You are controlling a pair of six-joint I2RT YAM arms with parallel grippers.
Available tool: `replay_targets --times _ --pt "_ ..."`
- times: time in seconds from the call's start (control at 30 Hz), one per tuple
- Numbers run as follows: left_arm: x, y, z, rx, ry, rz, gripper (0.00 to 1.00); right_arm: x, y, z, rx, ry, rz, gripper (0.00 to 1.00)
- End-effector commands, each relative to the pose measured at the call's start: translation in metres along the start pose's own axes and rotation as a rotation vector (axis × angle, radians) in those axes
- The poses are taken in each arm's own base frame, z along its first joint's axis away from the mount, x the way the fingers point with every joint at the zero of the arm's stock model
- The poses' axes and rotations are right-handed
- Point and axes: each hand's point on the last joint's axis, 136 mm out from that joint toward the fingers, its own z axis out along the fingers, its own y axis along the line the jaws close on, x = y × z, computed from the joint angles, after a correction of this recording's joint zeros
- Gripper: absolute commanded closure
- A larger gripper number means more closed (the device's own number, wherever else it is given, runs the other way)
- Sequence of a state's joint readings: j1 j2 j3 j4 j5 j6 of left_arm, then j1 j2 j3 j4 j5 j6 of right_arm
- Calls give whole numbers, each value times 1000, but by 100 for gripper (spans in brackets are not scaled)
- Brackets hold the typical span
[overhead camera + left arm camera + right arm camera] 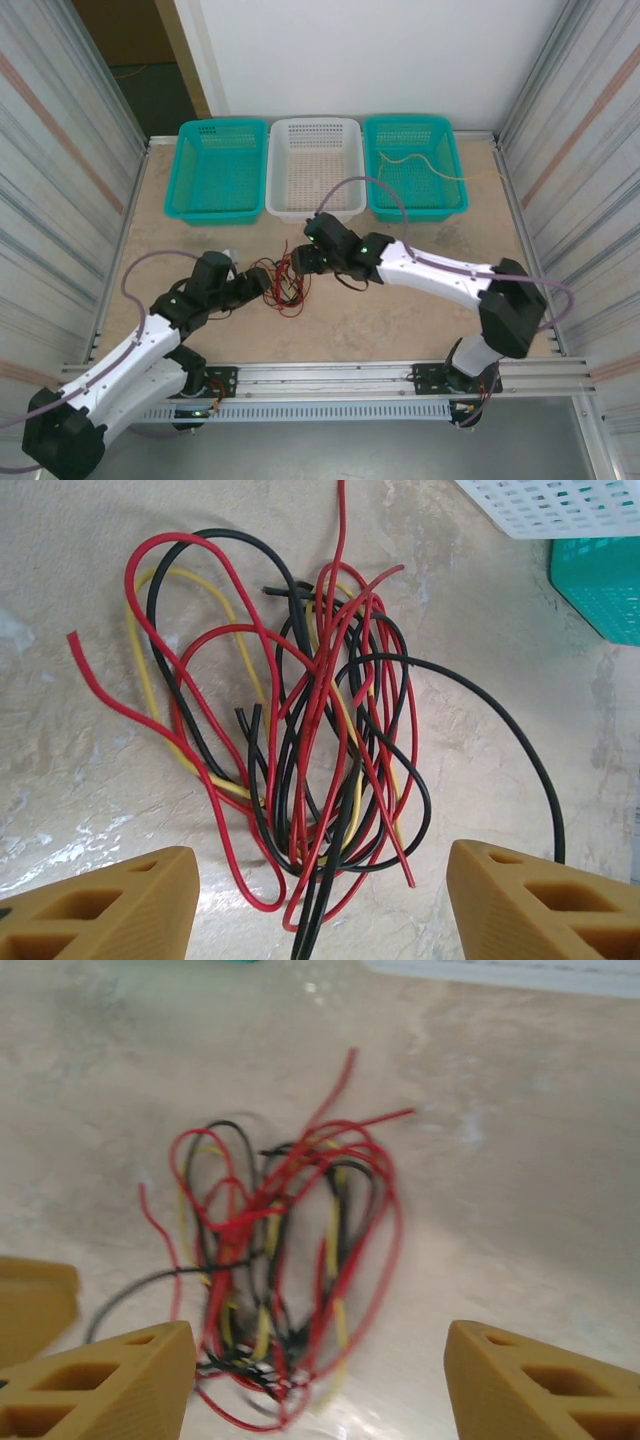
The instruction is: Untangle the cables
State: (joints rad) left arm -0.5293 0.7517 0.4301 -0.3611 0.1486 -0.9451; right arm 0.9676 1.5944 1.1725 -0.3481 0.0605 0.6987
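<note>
- Cables (285, 285): a knot of thin red, black and yellow wires lies on the beige table (400, 325), near its middle, in front of the white basket and between the two grippers.
- Left gripper (262, 283) sits at the left edge of the cables, pointing right at them.
- In the left wrist view this gripper (320, 905) has its tan fingers (100, 905) spread wide with nothing pinched. The cables (310, 730) lie just ahead of the gap, and the lowest red loops and a pair of black strands reach down into it.
- A loose red end sticks out on the left of that view, and one black strand arcs out right to pass beside the right-hand finger.
- Right gripper (303, 262) hangs at the upper right edge of the cables, close to the left one.
- In the right wrist view its jaws (320, 1385) also stand wide apart and clamp no strand. The blurred cables (280, 1260) lie between and ahead of the fingers (540, 1385), with their near end inside the gap.
- Along the far edge stand a teal basket (185, 190), a white basket (315, 205) and a second teal basket (450, 195).
- A yellow wire (420, 165) lies in that second teal basket, with its end trailing over the right rim.
</note>
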Motion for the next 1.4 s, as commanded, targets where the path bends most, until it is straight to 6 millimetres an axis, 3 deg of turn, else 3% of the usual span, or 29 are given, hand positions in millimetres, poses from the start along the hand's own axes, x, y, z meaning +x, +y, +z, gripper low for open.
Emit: replay_targets --times 0.0,0.17,0.23,0.33,0.47,0.53,0.77,0.93,1.1,1.2,1.37 --pt "-6 -1 -8 20 -43 -42 30 26 6 11 -59 156 82 39" --pt "-22 -14 -13 56 -112 18 27 47 5 21 -82 225 113 42" --pt "-25 -23 -12 75 -102 21 29 53 3 20 -45 260 110 51" --pt "-26 -33 -9 87 -75 23 32 52 -7 17 30 241 93 78" --pt "-27 -41 -7 98 -54 114 32 30 -17 -2 54 143 80 99" --pt "-30 -40 -8 60 -51 130 32 17 -17 -15 51 102 56 100" --pt "-38 -86 -31 114 -94 309 31 -29 7 -80 -7 -61 -134 100" --pt "-37 -120 -50 200 -146 497 30 -43 29 -125 -55 -200 -266 100" --pt "-45 -134 -66 228 -211 550 29 -53 50 -173 -177 -287 -300 100" --pt "-40 -138 -63 266 -197 551 27 -57 53 -194 -236 -357 -284 100" --pt "-25 -147 -45 337 -134 542 28 -57 51 -209 -265 -396 -276 100"
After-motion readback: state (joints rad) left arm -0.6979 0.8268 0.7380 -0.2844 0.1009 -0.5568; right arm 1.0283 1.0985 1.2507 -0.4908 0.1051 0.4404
